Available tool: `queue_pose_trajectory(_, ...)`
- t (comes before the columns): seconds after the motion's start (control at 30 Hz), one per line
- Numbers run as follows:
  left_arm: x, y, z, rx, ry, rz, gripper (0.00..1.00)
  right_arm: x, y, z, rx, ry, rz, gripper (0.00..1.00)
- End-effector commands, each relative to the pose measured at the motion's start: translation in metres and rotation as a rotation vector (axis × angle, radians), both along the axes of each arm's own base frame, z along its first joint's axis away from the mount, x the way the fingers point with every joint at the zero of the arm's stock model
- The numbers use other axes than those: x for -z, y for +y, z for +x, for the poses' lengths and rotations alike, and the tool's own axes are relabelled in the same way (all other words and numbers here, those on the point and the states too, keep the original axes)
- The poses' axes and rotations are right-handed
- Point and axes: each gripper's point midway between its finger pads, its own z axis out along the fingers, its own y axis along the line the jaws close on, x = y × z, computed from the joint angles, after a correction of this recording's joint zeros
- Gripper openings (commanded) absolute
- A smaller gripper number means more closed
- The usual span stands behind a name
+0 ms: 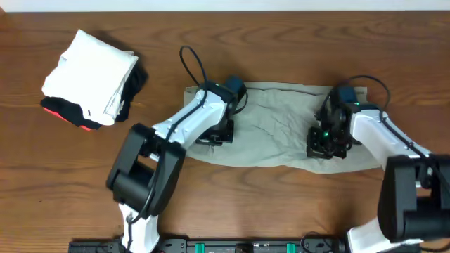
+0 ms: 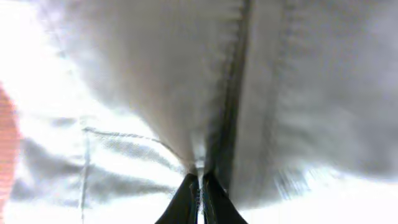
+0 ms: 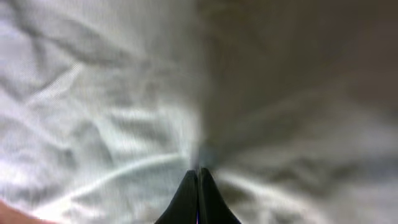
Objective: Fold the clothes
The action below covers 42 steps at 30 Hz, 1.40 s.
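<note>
Left gripper (image 1: 213, 138), seen from overhead, points down onto the trousers (image 1: 278, 123) and presses into the cloth near their left end. The right gripper (image 1: 325, 149) does the same near their right end. The trousers lie flat on the table (image 1: 281, 204) as one long, wrinkled khaki band that runs from one gripper to the other and a little past each, and both wrists hang over it. Well away on the outer side of the left gripper sits a white folded garment (image 1: 88, 67), stacked on black and red garments (image 1: 70, 116) whose edges show beneath it. From this height I cannot tell how either pair of jaws stands.

From the left wrist, the two black tips are pressed together with a thin ridge of the trousers pinched between them. A stitched seam (image 2: 233, 93) runs straight away from the tips. Pale cloth fills the view on both sides of it, and a second line of stitching (image 2: 84, 162) crosses the cloth to the left of the tips.

From the right wrist, the tips are likewise drawn together, clamped on a raised fold of the trousers. Ahead of them the cloth is bright and creased on the left and in shadow on the right.
</note>
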Motion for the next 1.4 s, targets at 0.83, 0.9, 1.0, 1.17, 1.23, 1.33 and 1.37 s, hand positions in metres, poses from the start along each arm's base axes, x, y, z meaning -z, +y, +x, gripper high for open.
queue_pose_trajectory(0.83,-0.106,0.028,0.021,-0.096,-0.313,-0.090,0.50,-0.068,0.052,0.042,-0.130,-0.323,0.127,0.01)
queue_pose_trajectory(0.9,-0.105,0.031,0.024,-0.116,-0.318,-0.091,0.51,-0.069,0.059,0.045,-0.150,-0.346,0.133,0.01)
queue_pose_trajectory(1.0,-0.103,0.038,0.028,-0.140,-0.321,-0.092,0.52,-0.068,0.070,0.044,-0.187,-0.355,0.137,0.01)
queue_pose_trajectory(1.17,-0.096,0.052,0.028,-0.176,-0.305,-0.076,0.57,-0.052,0.081,0.038,-0.237,-0.322,0.094,0.01)
queue_pose_trajectory(1.23,-0.093,0.059,0.028,-0.194,-0.298,-0.069,0.62,-0.043,0.085,0.035,-0.254,-0.294,0.088,0.01)
queue_pose_trajectory(1.33,-0.089,0.068,0.028,-0.217,-0.290,-0.061,0.65,-0.026,0.093,0.027,-0.284,-0.238,0.082,0.01)
queue_pose_trajectory(1.37,-0.087,0.070,0.028,-0.223,-0.288,-0.060,0.66,-0.019,0.096,0.024,-0.295,-0.217,0.079,0.01)
